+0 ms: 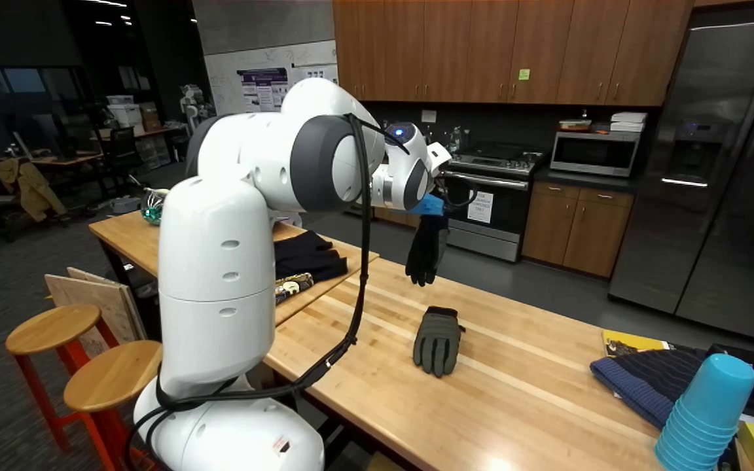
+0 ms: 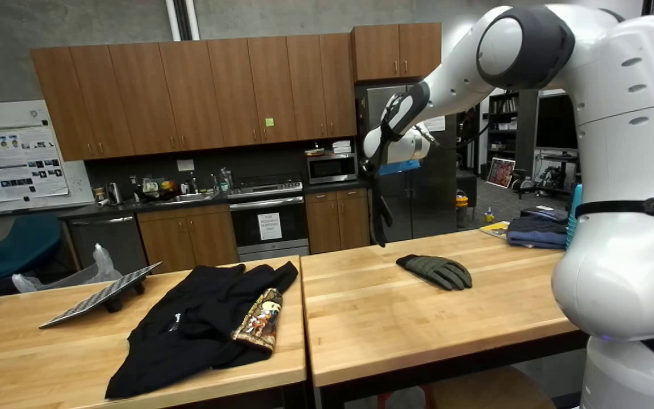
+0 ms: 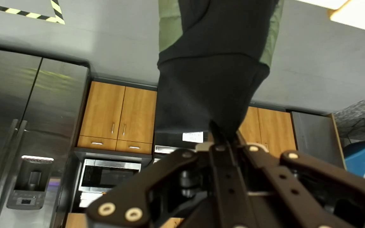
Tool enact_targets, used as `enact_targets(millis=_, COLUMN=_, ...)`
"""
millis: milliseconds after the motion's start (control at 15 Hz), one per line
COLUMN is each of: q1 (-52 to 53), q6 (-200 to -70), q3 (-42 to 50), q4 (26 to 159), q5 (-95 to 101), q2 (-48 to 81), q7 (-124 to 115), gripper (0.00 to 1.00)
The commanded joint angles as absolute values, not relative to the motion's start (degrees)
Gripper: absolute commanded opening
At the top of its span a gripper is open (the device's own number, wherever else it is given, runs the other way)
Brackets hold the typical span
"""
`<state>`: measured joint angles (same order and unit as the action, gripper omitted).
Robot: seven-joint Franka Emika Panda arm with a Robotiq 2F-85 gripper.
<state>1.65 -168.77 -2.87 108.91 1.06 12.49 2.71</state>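
Checking out a black glove [image 1: 425, 252] with green panels [image 3: 170, 27], we see it hanging fingers-down in mid-air near the kitchen-side edge of the butcher-block table [image 1: 514, 412], cuff [image 3: 204, 85] pinched between the fingertips of the gripper [image 3: 227, 134]. We can make out "FOR RESEARCH PURPOSES ONLY" on a paper sign [image 2: 270, 226] on the oven [image 2: 294, 227]. That cuff's smooth fabric, tbh, while the olive glove [image 2: 439, 271] lying on the table looks padded, with segmented fingers.

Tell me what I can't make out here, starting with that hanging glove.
Hanging glove: finger end cut off by the wrist view's top edge.
Lying glove: underside hidden against the table in both exterior views.
Blue cups: partly hidden by the arm in an exterior view.
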Motion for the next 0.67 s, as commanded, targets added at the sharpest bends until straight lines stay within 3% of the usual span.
enact_targets(millis=0, q1=1.86, q6=-168.61, q3=-2.68, q4=108.81, q5=1.21, q2=12.47, q7=2.51, gripper=0.06)
enact_targets(millis=67, q1=1.86, q6=-168.61, q3=-2.67, q4=108.81, q5=1.21, q2=12.47, q7=2.51, gripper=0.01)
enact_targets(millis=600, q1=5.25, q6=-167.90, q3=-6.40, q4=102.89, q5=1.88, q2=17.68, q7=4.32, gripper=0.01)
